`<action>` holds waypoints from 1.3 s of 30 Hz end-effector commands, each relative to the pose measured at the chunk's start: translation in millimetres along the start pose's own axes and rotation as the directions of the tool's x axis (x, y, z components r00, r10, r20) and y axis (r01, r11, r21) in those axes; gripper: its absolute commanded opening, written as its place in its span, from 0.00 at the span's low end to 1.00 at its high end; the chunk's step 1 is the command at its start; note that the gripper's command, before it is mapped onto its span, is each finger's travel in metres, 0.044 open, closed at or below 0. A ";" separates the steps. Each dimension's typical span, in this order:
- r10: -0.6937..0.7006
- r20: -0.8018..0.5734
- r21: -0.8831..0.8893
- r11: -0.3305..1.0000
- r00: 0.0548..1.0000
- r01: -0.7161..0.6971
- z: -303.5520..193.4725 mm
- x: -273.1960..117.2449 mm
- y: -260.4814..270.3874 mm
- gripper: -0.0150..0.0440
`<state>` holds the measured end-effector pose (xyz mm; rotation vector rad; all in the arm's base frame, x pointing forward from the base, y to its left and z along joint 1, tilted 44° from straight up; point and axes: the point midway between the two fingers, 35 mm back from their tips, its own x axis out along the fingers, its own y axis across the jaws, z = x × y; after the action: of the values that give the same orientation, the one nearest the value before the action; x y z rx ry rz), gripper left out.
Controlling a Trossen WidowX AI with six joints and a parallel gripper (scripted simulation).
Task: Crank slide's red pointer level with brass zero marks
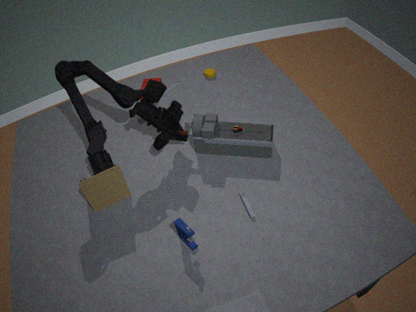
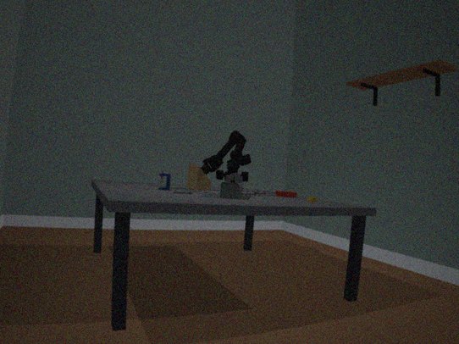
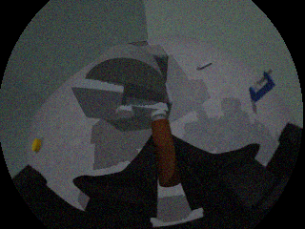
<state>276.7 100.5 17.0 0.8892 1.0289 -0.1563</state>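
Observation:
A grey slide machine (image 1: pixel 234 142) (image 2: pixel 229 189) stands mid-table, with a blocky housing (image 1: pixel 205 125) at its left end. A small red pointer (image 1: pixel 236 127) sits on the slide between brass marks; I cannot tell whether they are level. The crank's orange-brown handle (image 1: pixel 182 134) (image 3: pixel 166 153) sticks out at the machine's left end. My gripper (image 1: pixel 177 133) (image 3: pixel 160 136) is shut on this handle. In the wrist view the handle runs up from my fingers to the grey crank arm (image 3: pixel 143 111).
A tan box (image 1: pixel 104 188) stands at the arm's base. A blue clamp-like piece (image 1: pixel 185 233) (image 3: pixel 261 86) and a thin grey bar (image 1: pixel 247 205) lie in front of the machine. A yellow disc (image 1: pixel 209 73) and a red block (image 1: pixel 147 82) lie at the back.

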 end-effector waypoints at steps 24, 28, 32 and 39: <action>-0.005 0.007 0.000 1.000 1.000 0.005 27.6 -28.5 8.2 0.25; -0.005 0.007 0.000 1.000 1.000 0.005 29.2 -30.2 11.5 0.25; -0.004 0.007 0.000 1.000 1.000 0.004 30.5 -31.7 14.9 0.25; -0.004 0.007 0.000 1.000 1.000 0.004 31.4 -32.9 18.6 0.25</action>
<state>285.8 80.2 52.2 0.8821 1.0432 -0.1740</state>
